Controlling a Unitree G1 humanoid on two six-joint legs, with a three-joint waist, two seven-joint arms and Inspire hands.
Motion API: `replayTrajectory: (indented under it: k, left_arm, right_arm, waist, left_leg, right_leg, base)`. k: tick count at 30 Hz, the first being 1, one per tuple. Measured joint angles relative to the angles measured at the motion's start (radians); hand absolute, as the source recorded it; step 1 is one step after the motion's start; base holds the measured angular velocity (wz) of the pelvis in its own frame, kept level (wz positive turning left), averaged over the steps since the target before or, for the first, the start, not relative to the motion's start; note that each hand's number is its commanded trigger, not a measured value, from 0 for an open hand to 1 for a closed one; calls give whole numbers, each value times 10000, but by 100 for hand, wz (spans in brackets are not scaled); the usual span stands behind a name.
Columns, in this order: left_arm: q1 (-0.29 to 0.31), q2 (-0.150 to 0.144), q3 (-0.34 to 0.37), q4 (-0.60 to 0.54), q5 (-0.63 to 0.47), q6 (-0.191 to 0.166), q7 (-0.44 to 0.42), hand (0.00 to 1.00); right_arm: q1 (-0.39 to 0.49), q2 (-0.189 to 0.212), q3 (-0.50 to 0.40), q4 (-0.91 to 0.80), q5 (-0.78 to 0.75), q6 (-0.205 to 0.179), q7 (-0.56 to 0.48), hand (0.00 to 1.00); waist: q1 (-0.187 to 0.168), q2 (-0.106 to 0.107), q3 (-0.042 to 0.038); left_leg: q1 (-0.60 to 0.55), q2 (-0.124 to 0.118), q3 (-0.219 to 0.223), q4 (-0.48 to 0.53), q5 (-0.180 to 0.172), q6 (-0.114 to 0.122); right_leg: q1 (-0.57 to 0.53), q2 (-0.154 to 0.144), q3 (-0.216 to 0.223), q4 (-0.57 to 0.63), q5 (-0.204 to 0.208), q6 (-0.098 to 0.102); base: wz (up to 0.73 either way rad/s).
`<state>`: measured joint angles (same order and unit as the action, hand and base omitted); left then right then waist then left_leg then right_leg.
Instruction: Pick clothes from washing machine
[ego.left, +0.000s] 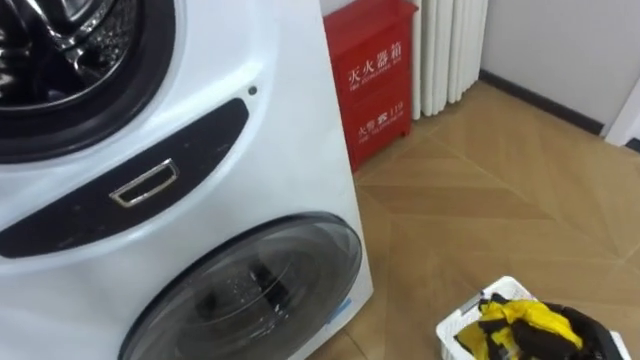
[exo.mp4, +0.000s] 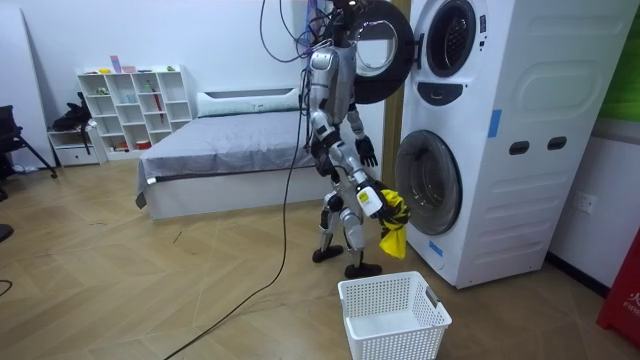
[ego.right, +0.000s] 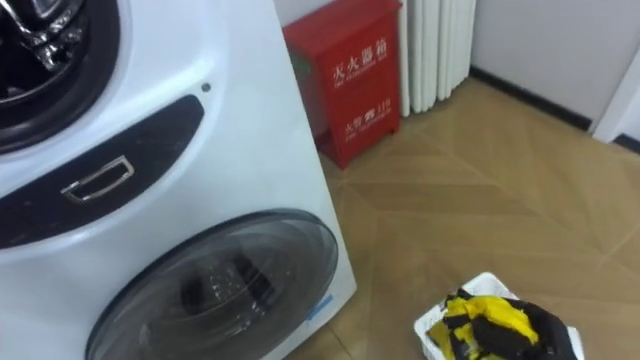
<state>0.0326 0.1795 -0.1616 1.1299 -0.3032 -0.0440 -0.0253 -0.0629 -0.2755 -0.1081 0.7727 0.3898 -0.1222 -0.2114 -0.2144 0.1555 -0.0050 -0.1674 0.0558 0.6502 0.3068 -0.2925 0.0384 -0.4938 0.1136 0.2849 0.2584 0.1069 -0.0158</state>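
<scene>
Right hand (exo.mp4: 371, 200) closed on the yellow garment (exo.mp4: 393, 233), which hangs above the basket (exo.mp4: 395, 338), toward its rim nearest the washing machine (exo.mp4: 500, 140). Left hand (exo.mp4: 367, 152), higher above the basket: open. Risk: released here, the cloth may drape over that rim or miss.

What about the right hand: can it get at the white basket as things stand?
Probably yes. The right hand, shut on the yellow garment, hangs low by the lower door; the white basket stands open-topped close below, with nothing between them.
</scene>
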Motion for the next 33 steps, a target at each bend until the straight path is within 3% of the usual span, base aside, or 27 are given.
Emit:
replayTrajectory:
  k: [4,9,24,25,26,33]
  left_arm:
    - [-68,-13,-97,12,-218,0,0,0]
    - [-185,-38,-258,3,-579,0,2,0]
    - [-190,-85,-576,-62,-587,11,155,0]
    - [-192,-85,-577,-64,-587,11,155,0]
    - [-189,-85,-574,-62,-590,11,155,0]
    - [-190,-117,-582,-58,-799,12,160,0]
  right_arm:
    - [-2,0,3,344,427,-15,-331,100]
    - [-113,5,78,372,687,-122,-826,100]
    - [-171,-64,-126,356,760,-321,-2364,100]
    - [-171,-65,-133,356,766,-321,-2407,58]
    - [-171,-65,-133,356,769,-321,-2484,0]
    - [-191,-104,-218,357,754,-325,-2747,0]
  waist:
    - [52,-2,3]
    - [75,-30,27]
    - [38,-74,51]
    - [38,-74,51]
    - [37,-81,48]
    - [12,-71,39]
  left_leg:
    - [-107,-3,-202,-1,49,-29]
    - [-575,-190,-509,-6,166,93]
    - [-1013,-232,-600,-45,280,151]
    - [-1034,-229,-600,-45,281,153]
    - [-1073,-227,-601,-45,289,167]
    - [-1205,-191,-673,-59,371,306]
  right_leg:
    - [-74,-69,-249,28,-10,-34]
    - [-532,-194,-362,169,-40,-62]
    - [-941,-275,-420,156,-41,-60]
    - [-953,-275,-420,152,-42,-59]
    - [-990,-274,-420,133,-43,-57]
    - [-1026,-255,-435,-62,-45,-54]
  base:
    - [13]
    - [12]
    - [2]
    - [0]
    - [0]
    - [0]
